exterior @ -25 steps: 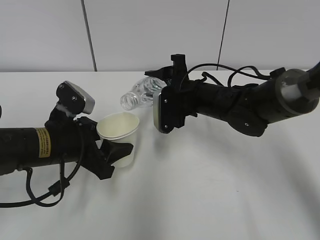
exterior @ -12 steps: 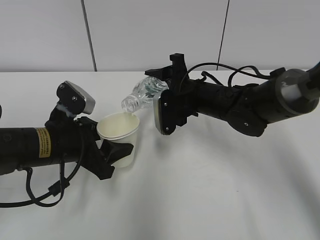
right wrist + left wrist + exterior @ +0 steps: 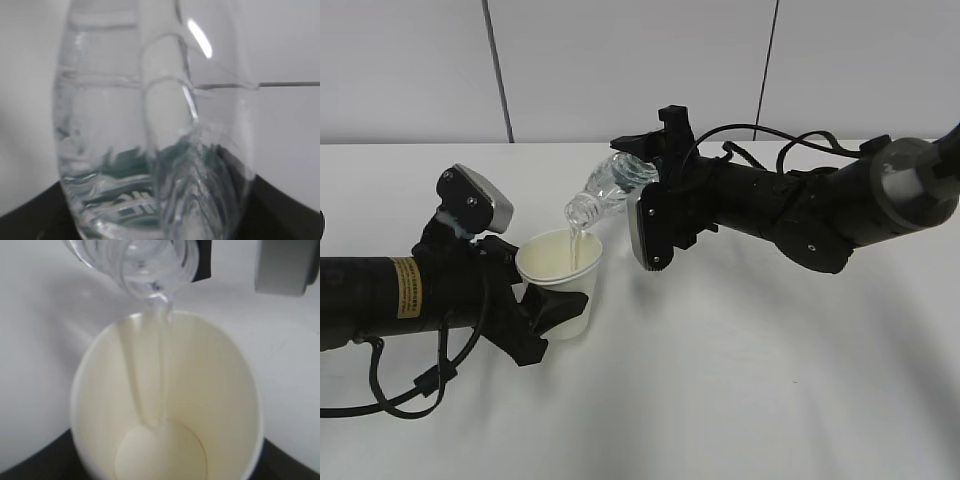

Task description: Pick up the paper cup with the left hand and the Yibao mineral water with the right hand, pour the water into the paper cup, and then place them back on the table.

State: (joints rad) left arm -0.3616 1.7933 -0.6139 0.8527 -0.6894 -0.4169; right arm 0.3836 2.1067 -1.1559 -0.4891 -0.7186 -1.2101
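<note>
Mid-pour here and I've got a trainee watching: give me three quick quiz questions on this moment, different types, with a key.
1. True or false: water is streaming from the Yibao mineral water into the paper cup.
2. Which end effector holds the cup? A) left B) right
3. Fill in: the bottle's mouth is tilted ____.

Key:
1. True; the stream shows in the left wrist view.
2. A, the left end effector.
3. Downward, above the cup's rim.

The Yibao mineral water (image 3: 155,135) is seen close up, filling most of the frame, its clear ribbed plastic blurred. Green label print is glimpsed through the lower part of the bottle. A dark edge of the right hand (image 3: 280,210) is seen at the bottom corners against a pale background.
</note>
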